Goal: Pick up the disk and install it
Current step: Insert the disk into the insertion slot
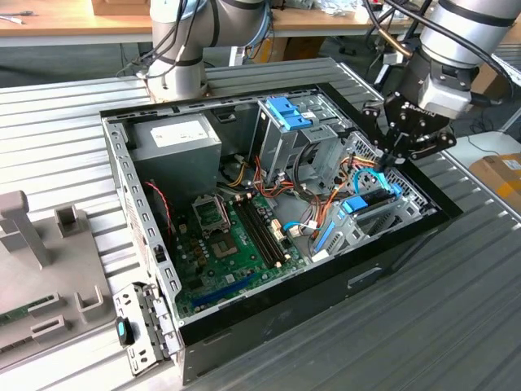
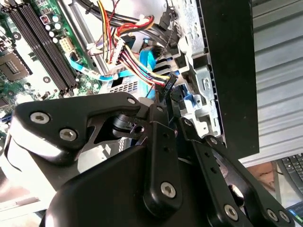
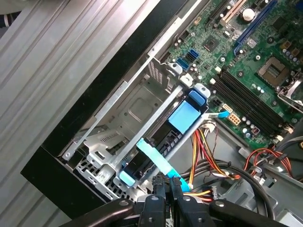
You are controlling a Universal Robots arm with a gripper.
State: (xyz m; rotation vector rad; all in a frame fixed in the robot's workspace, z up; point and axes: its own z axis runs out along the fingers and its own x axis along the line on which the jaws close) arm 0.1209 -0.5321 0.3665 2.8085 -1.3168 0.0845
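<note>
The disk (image 3: 165, 139), dark-bodied with a bright blue frame at its ends, lay slanted in the metal drive bay (image 3: 132, 109) at the corner of the open computer case (image 1: 326, 277); in the exterior view it (image 1: 368, 204) stood toward that view's right, just inside the black case wall. A pale blue ribbon cable (image 3: 154, 153) crossed its upper face, and a bundle of coloured wires (image 3: 203, 161) ran just beside it. The tool (image 3: 166, 185) hung directly over the end of the disk nearest the wires, its fingers drawn close together with a narrow gap between them; they pinched a dark cable connector. In the exterior view the tool (image 1: 389, 161) tapered to a point just above the blue frame. The motherboard (image 1: 228, 236) and the grey power-supply box (image 1: 175, 142) lay well apart, across the case, which rested on a ribbed metal tabletop (image 1: 456, 326). Judged from this arrangement, the disk was already in its bay and the plugging of a cable into it was in hand; any further move called for motion in line with the disk's socket, clear of the adjacent wires.
</note>
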